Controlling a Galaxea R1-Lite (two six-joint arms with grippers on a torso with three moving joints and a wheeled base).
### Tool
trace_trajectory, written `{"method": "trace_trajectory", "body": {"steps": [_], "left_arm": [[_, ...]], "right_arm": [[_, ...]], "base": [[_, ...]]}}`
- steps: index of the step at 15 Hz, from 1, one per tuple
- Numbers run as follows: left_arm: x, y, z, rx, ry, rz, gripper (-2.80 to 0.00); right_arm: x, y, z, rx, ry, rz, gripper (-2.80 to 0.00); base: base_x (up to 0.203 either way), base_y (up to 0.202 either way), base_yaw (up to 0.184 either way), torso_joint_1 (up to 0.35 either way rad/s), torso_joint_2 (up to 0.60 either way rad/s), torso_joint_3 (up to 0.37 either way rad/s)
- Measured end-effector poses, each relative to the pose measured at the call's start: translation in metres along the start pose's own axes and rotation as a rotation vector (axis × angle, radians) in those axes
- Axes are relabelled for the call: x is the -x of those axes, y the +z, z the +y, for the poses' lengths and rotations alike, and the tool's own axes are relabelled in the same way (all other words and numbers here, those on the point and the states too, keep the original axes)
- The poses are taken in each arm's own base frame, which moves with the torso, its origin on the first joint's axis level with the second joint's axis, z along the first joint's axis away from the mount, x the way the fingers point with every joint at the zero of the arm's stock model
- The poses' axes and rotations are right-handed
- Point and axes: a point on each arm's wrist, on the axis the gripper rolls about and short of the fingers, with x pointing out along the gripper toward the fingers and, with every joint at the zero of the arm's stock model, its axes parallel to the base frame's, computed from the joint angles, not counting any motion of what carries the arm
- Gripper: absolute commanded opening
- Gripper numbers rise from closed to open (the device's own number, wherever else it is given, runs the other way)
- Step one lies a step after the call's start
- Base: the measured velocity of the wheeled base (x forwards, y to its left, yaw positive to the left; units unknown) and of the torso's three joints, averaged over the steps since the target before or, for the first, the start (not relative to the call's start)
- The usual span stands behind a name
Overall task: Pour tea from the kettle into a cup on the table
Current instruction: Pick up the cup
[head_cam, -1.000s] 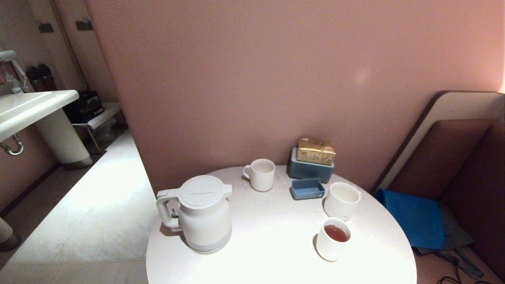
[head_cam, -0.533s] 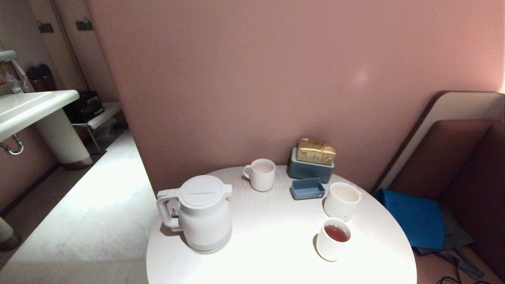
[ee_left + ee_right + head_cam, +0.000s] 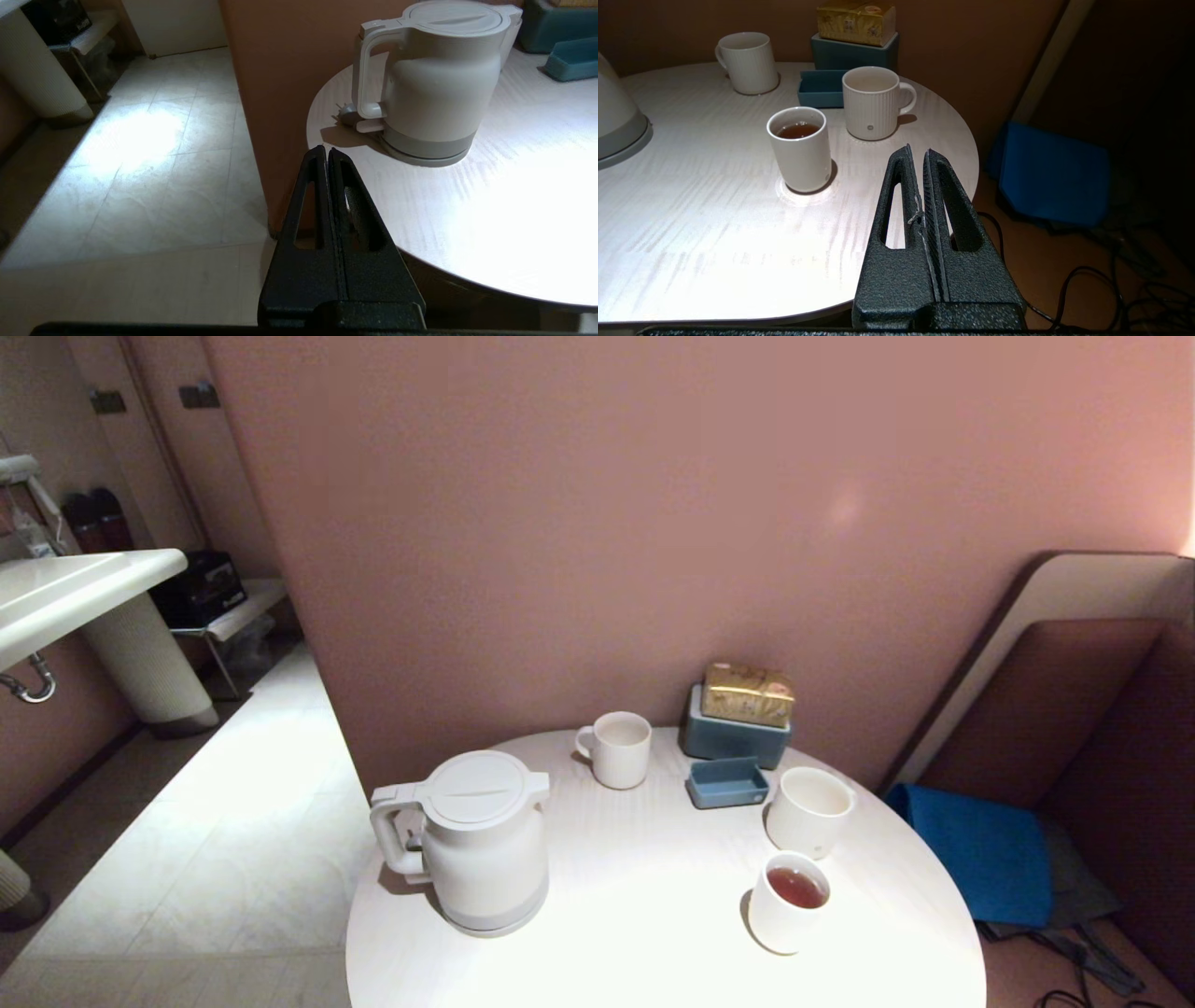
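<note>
The cup (image 3: pixel 787 902) at the table's (image 3: pixel 653 952) near right already held tea (image 3: pixel 796 887); the kettle (image 3: pixel 481 840) stood upright at the near left. Both grippers, left (image 3: pixel 327 151) and right (image 3: pixel 917 151), were closed on nothing, off the near edge. Pouring looked finished.

- The desk (image 3: pixel 597 915) is cut off by the head view's lower edge.
- Neither arm appears in the head view.
- In the right wrist view, only a sliver of the kettle (image 3: pixel 616 126) shows at the edge.
- The gold packet (image 3: pixel 857 21) carries print too small to read.
</note>
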Motion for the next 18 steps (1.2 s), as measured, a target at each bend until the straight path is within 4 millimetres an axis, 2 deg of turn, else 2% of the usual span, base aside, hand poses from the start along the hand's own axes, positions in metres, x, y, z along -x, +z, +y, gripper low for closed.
{"method": "trace_trajectory", "body": {"steps": [8, 15, 18], "left_arm": [[0.0000, 0.0002, 0.0006, 0.035, 0.029, -0.001, -2.80], [0.0000, 0.0001, 0.0006, 0.036, 0.028, 0.000, -2.80], [0.0001, 0.0001, 0.0006, 0.035, 0.028, 0.000, -2.80]], "right_arm": [[0.0000, 0.0001, 0.0000, -0.004, 0.001, -0.001, -2.80], [0.0000, -0.0002, 0.0000, 0.000, 0.002, 0.001, -2.80], [0.0000, -0.0002, 0.0000, 0.000, 0.001, 0.001, -2.80]], "base": [[0.000, 0.000, 0.000, -0.010, 0.02, 0.011], [0.000, 0.000, 0.000, -0.228, 0.46, 0.227], [0.000, 0.000, 0.000, -0.090, 0.18, 0.089]]}}
